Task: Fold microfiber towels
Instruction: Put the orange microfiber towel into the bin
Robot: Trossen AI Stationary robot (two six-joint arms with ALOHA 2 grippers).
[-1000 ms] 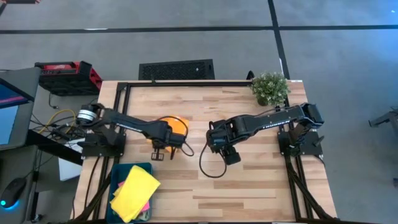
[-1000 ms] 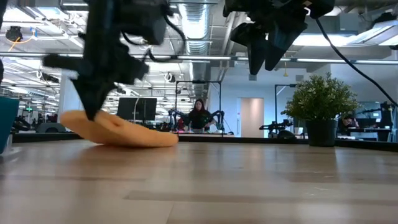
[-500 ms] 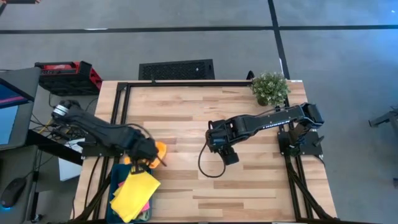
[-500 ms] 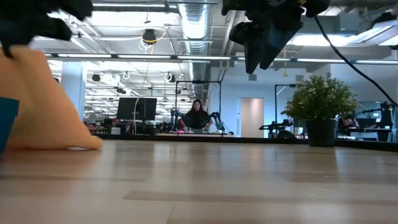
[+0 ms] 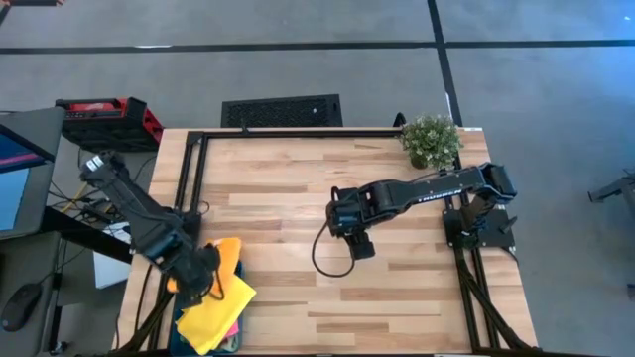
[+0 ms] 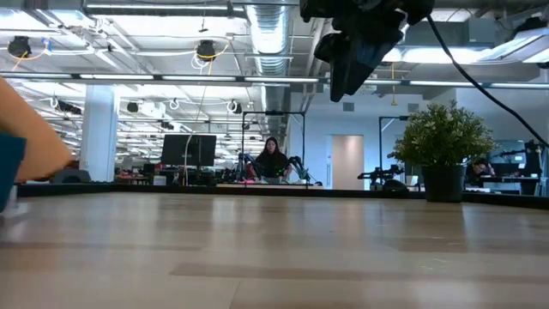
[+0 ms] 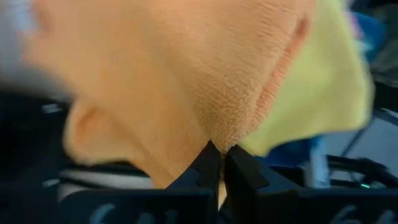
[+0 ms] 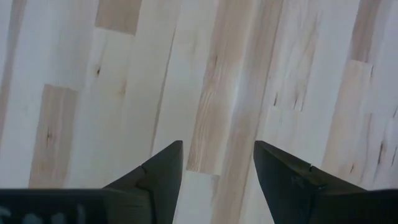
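A: High view, entry one. Left gripper [image 5: 201, 283] sits over the worktop's [image 5: 327, 188] front-left corner, above the teal bin [image 5: 186, 299]. Its fingers are clamped together on the orange towel [image 5: 227, 254].

B: Confirmed from the left wrist view: the fingertips [image 7: 208, 165] pinch a fold of the orange cloth [image 7: 180, 74], which hangs bunched in front of the camera. The yellow towel [image 7: 329, 87] lies just behind it.

A: Yellow towel [image 5: 212, 310] rests on top of the bin's contents, overhanging its rim toward the worktop. A strip of pink towel [image 5: 231, 327] shows under the yellow one. Green towel: cannot tell where it is from these views.

B: Right gripper [image 5: 354, 236] hangs above the middle of the worktop, well apart from the bin. Right wrist view shows its fingers [image 8: 158, 177] standing wide apart over bare wood planks [image 8: 205, 81], holding nothing.

A: Low view: right gripper [image 6: 352, 60] is clear of the surface, up near the frame's top. An orange blur [image 6: 30, 146] shows at the far left edge, above a sliver of teal [image 6: 9, 167].

B: Other items: potted plant [image 5: 431, 141] at the back-right corner of the worktop.
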